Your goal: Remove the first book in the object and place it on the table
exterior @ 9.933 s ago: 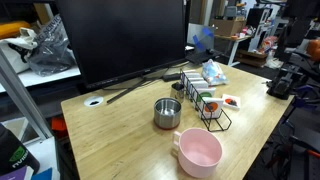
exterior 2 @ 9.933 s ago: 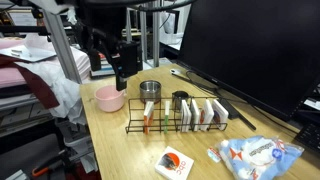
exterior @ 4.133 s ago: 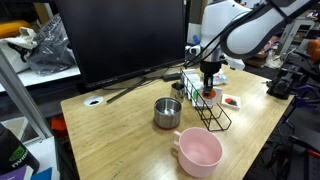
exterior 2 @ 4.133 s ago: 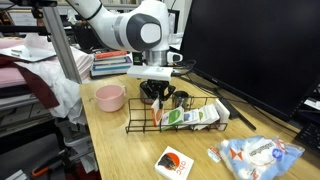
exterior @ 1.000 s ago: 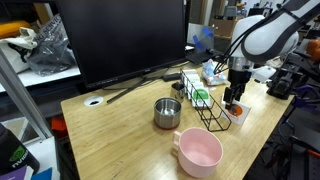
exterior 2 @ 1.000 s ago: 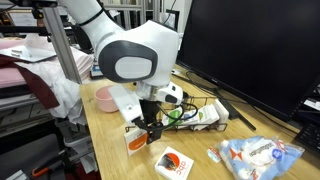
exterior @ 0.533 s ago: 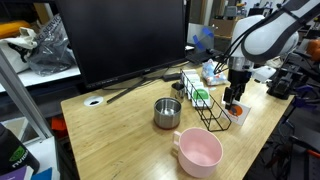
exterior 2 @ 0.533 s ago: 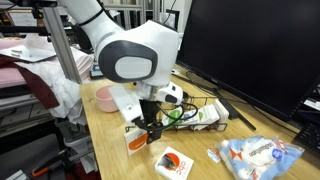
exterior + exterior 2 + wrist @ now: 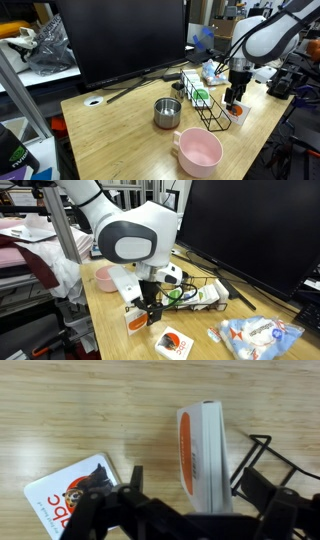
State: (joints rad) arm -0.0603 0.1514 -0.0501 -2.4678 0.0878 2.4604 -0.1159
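Note:
The first book (image 9: 203, 455), white with an orange band, stands on edge on the light-wood table (image 9: 70, 410), just outside the end of the black wire rack (image 9: 256, 453). My gripper (image 9: 198, 488) straddles it with wood showing between each finger and the book, so it is open. In both exterior views the gripper (image 9: 148, 313) (image 9: 234, 103) is low over the table beside the rack (image 9: 205, 302) (image 9: 212, 115), with the orange-faced book (image 9: 136, 323) under it.
A second white book with an orange animal picture (image 9: 72, 498) (image 9: 175, 342) lies flat nearby. Green-and-white books (image 9: 199, 96) remain in the rack. A pink bowl (image 9: 198, 152), a steel cup (image 9: 167, 113), a plastic bag (image 9: 255, 332) and a large monitor (image 9: 125, 40) stand around.

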